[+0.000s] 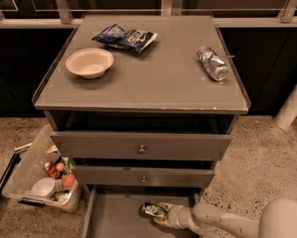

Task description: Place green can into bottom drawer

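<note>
The bottom drawer (113, 217) of the grey cabinet is pulled open at the bottom of the camera view, showing its flat grey floor. The green can (153, 210) lies on its side low inside the drawer, near its middle. My gripper (160, 213) reaches in from the lower right, its fingers around the can's right end. Whether the can rests on the drawer floor or hangs just above it I cannot tell.
The cabinet top (163, 78) carries a cream bowl (89, 62), a blue chip bag (125, 37) and a silver-grey can (212, 63) lying on its side. Two upper drawers with round knobs (142, 148) are closed. A clear bin of items (43, 175) stands on the floor at left.
</note>
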